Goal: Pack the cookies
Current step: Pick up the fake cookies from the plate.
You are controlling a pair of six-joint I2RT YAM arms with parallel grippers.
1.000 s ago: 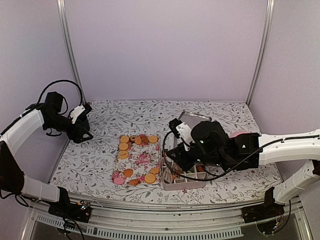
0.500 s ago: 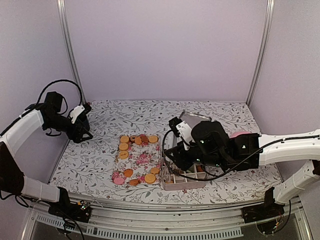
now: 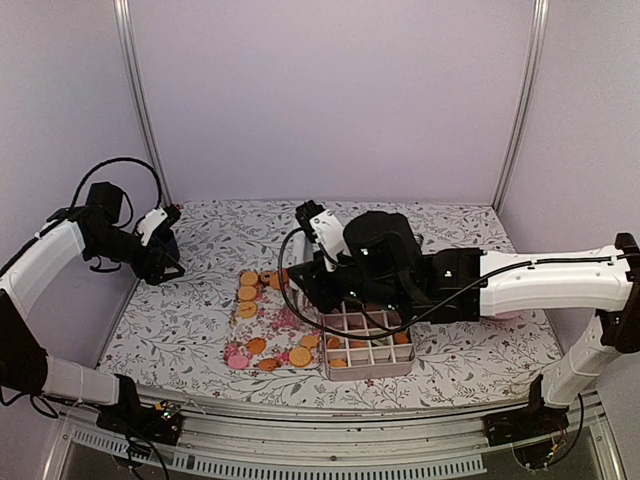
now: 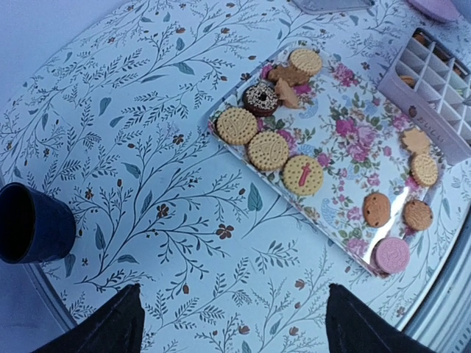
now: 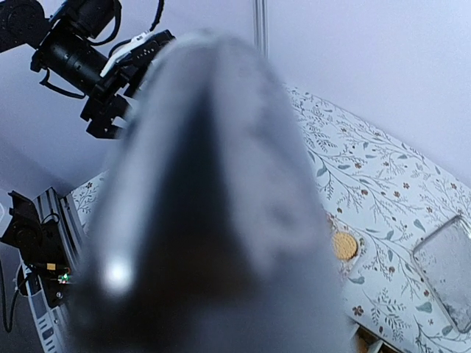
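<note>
The small flat round cookies (image 4: pixel 268 151), mostly orange-tan, lie scattered on a rectangular tray with a pink floral print (image 4: pixel 353 132), which sits on the leaf-patterned white tablecloth (image 4: pixel 147 147). At the tray's far end, 3 tan rounds sit in a row just beside each other, next to a dark brown one and a few more. Another cluster lies at the near end, including 1 pink cookie at the corner. Touching the tray's right edge stands a pale pink box split into a grid of small compartments (image 3: pixel 366 371). A few of those cells hold orange cookies, the rest look bare.

The left gripper (image 4: pixel 232 294) hangs above the cloth well left of the tray, its jaws spread wide with nothing between them. A dark blue cup (image 4: pixel 29 222) stands near it by the table's left edge.

The right gripper (image 3: pixel 312 290) reaches across above the tray's far right part, near the box's far left corner. Its wrist view is filled by a blurred grey mass, probably a metal tool, likely tongs, held in its jaws. Past it show 1 tan cookie and a grey metal tray (image 5: pixel 447 272). A large pink round plate (image 4: pixel 450 7) lies beyond the box.
</note>
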